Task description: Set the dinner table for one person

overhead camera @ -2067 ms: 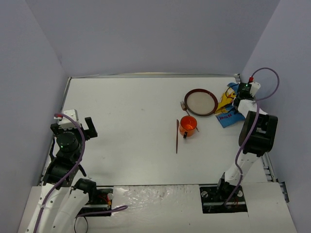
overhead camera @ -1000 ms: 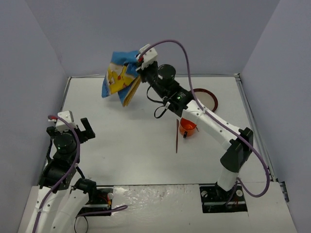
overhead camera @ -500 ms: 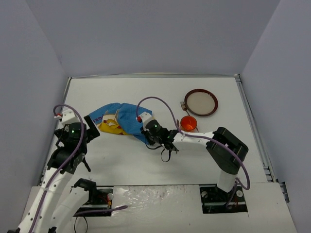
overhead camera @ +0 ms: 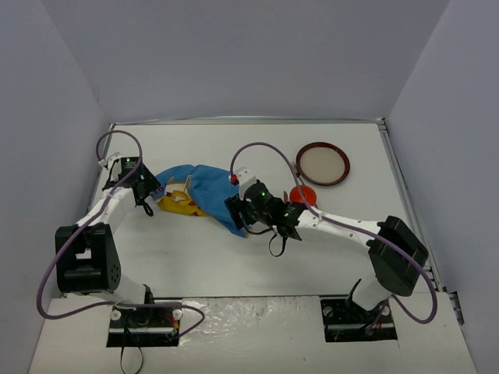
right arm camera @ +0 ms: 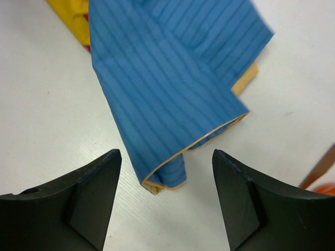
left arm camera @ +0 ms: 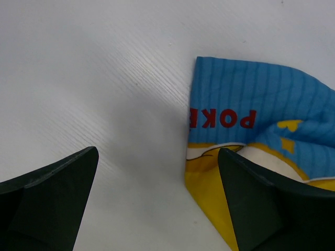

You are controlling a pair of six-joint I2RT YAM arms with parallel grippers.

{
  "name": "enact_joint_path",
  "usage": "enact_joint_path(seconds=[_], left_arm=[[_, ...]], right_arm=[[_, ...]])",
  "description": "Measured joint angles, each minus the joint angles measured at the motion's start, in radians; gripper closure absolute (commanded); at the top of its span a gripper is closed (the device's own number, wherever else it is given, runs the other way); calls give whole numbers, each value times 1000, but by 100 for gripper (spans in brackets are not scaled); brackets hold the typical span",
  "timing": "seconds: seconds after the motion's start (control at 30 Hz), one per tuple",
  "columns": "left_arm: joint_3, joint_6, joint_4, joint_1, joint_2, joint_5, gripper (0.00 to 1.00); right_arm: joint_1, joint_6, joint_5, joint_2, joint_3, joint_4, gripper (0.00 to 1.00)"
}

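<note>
Dinner table [overhead camera: 195, 261] is plain white — metal-rimmed

Plain pale grey back wall [overhead camera: 249, 54] at 12 o'clock; matching left wall [overhead camera: 39, 140] at 9, right wall [overhead camera: 460, 117] at 3. Corner seams at 11 and 1. Even, diffuse light; faint soft shadows.

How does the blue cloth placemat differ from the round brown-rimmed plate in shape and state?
The blue cloth placemat with yellow print is crumpled and folded over; the round brown-rimmed plate lies flat. The placemat sits between the open left gripper and open right gripper; the plate lies apart at the far right, untouched. Both rest on the white dinner table.
</note>
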Motion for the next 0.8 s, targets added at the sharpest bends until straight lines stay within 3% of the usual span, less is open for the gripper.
enact_joint_path(seconds=[0.47,0.63,0.8], left_arm=[[197,36,126,75,360,176,24],[240,62,147,110,423,204,39],[250,78,159,116,436,225,51]], right_arm=[[-33,-3,-33,-214,-1,-78,27],[-26,0,-66,-219,-60,-92,25],[-16,17,-108,-201,-101,-91,32]])
